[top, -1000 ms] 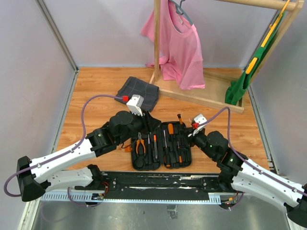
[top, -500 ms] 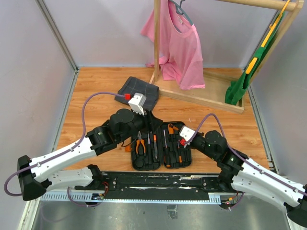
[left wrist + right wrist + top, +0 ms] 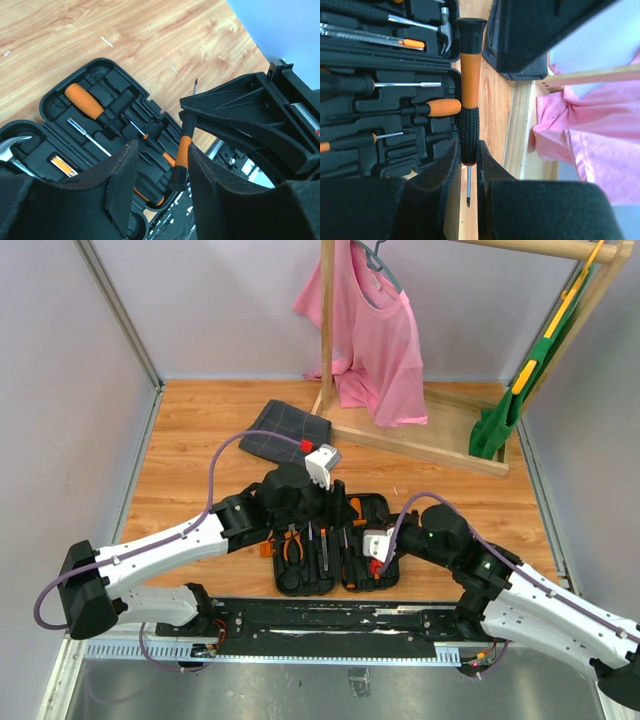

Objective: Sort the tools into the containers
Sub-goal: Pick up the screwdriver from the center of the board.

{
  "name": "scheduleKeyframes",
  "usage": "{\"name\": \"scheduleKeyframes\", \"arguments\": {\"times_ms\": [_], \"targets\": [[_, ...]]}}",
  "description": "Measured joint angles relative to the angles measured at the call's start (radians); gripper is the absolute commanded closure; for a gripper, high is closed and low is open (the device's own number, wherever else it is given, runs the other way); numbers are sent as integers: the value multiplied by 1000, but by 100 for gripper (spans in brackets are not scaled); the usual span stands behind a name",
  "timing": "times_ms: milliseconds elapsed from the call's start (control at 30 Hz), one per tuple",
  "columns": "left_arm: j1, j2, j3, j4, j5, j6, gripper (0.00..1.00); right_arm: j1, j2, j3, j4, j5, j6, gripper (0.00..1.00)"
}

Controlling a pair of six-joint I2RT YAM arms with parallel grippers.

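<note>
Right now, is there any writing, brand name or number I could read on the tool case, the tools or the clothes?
No text can be read in any view.
Black tool case: no brand or lettering shows.
Screwdriver in the right gripper: plain orange-and-black handle.
Small orange-and-white piece in the case: perhaps a label, too blurred to tell.
Pink shirt: no print.
</note>
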Motion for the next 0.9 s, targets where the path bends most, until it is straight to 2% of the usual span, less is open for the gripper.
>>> {"name": "scheduleKeyframes", "arguments": {"times_ms": [433, 900], "targets": [[0, 50, 0, 0, 157, 43, 51, 0, -2, 56, -153, -112, -338, 95], [0, 99, 0, 8, 262, 67, 53, 0, 48, 113, -234, -109, -481, 94]]}}
